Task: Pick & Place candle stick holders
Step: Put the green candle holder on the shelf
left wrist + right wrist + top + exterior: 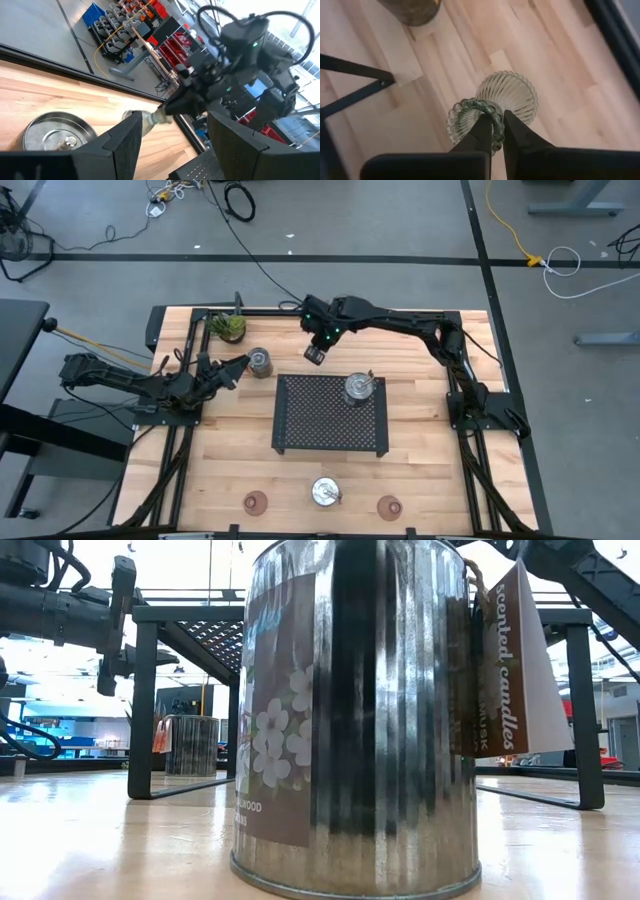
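Your right gripper (pixel 494 131) is clamped on the rim of a ribbed glass holder (pixel 492 107) and carries it clear of the bench, just beyond the far edge of the black mesh tray (pixel 331 442) near its far left corner. This looks like the carry stage of one placement. The next move calls for bringing the glass over a bare patch of mesh and lowering it level before letting go.

The glass hangs tilted, its long axis slanting and its base turned toward the bench (pixel 420 480).

One silver cup (pixel 358 388) already stands upright at the tray's far right corner. Your left gripper (pixel 232 369) waits with fingers spread wide beside another silver cup (pixel 259 362) near the bench's far left corner.
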